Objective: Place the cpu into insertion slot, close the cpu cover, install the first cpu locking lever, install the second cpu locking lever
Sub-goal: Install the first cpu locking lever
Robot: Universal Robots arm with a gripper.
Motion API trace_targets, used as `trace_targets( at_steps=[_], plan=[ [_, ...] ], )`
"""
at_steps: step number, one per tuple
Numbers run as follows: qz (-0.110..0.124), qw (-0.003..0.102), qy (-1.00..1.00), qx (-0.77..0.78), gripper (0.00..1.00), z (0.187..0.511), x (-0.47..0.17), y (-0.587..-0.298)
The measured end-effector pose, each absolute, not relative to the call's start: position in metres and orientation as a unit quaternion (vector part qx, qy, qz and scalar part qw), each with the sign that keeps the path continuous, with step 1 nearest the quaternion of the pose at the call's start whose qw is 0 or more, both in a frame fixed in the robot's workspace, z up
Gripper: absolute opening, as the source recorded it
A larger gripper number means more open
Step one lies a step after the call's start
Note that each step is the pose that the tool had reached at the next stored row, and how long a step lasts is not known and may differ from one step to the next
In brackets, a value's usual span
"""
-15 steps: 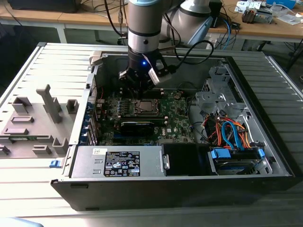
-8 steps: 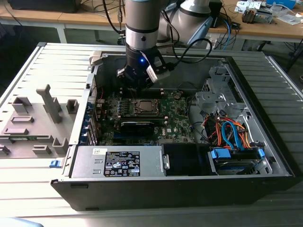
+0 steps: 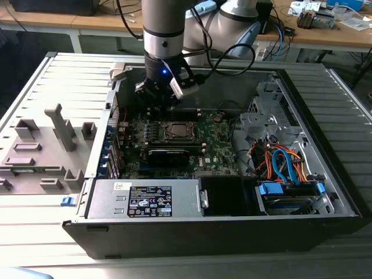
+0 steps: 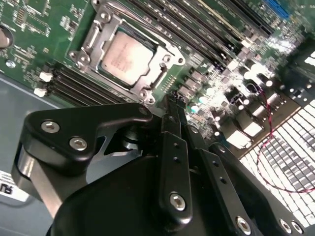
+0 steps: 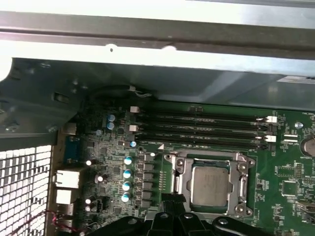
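Observation:
The cpu (image 4: 125, 58) lies flat in the insertion slot (image 3: 177, 131), its silvery top showing in both wrist views (image 5: 210, 186). The cpu cover (image 4: 165, 51), a silver metal frame (image 5: 244, 183), lies down around the chip. My gripper (image 4: 172, 103) hangs just above the green board beside one edge of the socket, its thin black fingers shut together with nothing between them. In the first wrist view the gripper (image 5: 170, 197) sits by the socket's near corner. In the exterior view the gripper (image 3: 160, 100) is over the board, toward the exterior view's left of the socket.
Long memory slots (image 5: 202, 130) run along one side of the socket. A black card (image 3: 168, 156) lies in front of it. The case walls, the power supply (image 3: 145, 200) and a cable bundle (image 3: 285, 165) hem in the board. A grey fixture (image 3: 40, 145) stands outside the case.

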State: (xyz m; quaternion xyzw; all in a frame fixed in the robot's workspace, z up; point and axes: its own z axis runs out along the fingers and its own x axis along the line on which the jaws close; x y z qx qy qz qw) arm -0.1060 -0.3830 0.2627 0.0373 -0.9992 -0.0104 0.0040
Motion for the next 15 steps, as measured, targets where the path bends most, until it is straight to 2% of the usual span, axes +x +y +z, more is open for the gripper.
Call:
trace_targets(
  at_steps=[8, 15],
  plan=[
    [-0.010, 0.002, -0.999, 0.036, 0.11, 0.263, -0.127, -0.379],
    [-0.010, 0.001, -0.999, 0.036, 0.11, 0.263, -0.136, -0.364]
  ],
)
